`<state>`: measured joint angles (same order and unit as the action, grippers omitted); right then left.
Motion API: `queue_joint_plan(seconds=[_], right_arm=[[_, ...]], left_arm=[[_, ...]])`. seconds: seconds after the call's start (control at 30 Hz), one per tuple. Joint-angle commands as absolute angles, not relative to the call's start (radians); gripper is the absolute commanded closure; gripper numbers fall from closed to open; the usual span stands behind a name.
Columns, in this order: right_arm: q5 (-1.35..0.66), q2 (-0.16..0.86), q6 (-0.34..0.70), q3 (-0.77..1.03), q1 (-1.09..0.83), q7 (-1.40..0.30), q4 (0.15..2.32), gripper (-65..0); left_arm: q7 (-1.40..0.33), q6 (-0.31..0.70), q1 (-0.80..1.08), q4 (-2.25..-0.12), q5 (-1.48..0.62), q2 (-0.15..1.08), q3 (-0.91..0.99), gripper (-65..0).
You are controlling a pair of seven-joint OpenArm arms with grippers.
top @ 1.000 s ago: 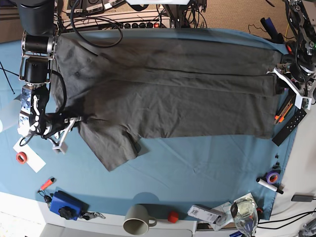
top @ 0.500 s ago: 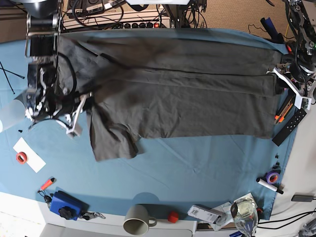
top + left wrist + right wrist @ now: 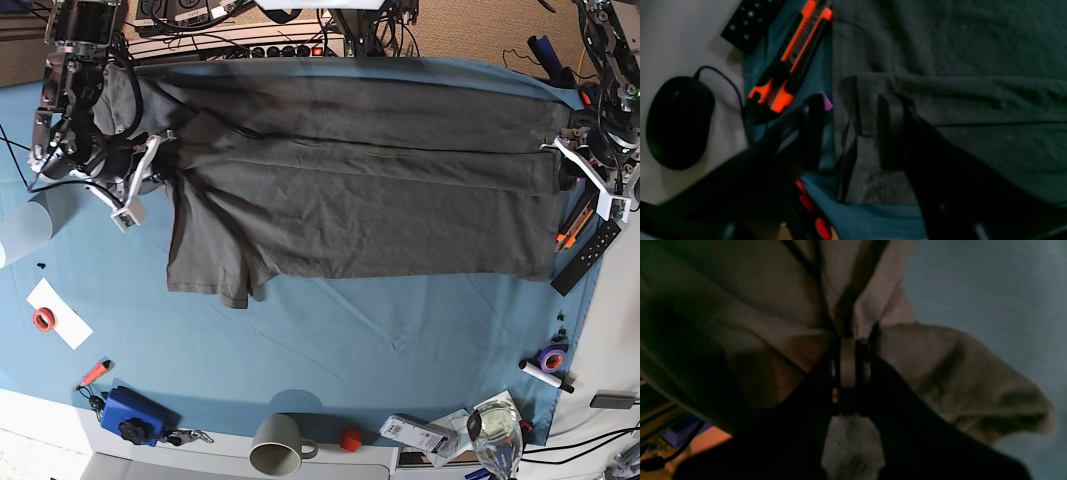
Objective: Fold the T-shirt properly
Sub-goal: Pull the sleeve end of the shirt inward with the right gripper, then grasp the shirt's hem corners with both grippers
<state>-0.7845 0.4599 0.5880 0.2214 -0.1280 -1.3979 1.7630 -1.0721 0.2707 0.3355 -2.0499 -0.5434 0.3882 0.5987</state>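
Looking blurred and dark, the right wrist view loses detail; the collar cannot be made out. The T-shirt (image 3: 350,190) lies spread across the counter (image 3: 380,340), one sleeve hanging toward the mug (image 3: 280,443). Right gripper (image 3: 850,350): fingers (image 3: 864,360) pinched tight on a bunched fold of the T-shirt at its edge, lifted off the cloth. Left gripper (image 3: 853,110): fingers (image 3: 815,113) part open, straddling the T-shirt's opposite hem, gripping nothing. Just beside that hem lie an orange utility knife (image 3: 791,56), a remote (image 3: 750,21) and a black mouse (image 3: 676,121).
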Motion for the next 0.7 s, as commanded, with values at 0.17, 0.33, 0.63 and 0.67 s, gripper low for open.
queue_joint_plan(seconds=[0.17,0.33,0.63,0.67], right_arm=[[-0.8,0.476,0.624,0.237,-0.117,-1.396,1.787,0.0],[-0.8,0.477,0.624,0.237,-0.117,-1.396,1.787,-15.6],[-0.787,0.477,0.614,0.238,-0.038,-1.367,1.814,-19.1],[-0.778,0.477,0.617,0.238,-0.012,-1.358,1.813,-19.1]], left_arm=[[-1.053,0.271,0.333,-2.069,-0.55,0.404,0.607,-26.7],[-1.053,0.271,0.333,-2.068,-0.55,0.404,0.607,-26.7],[-1.053,0.271,0.338,-2.062,-0.55,0.404,0.607,-26.7],[-1.053,0.271,0.338,-2.062,-0.55,0.404,0.607,-26.7]])
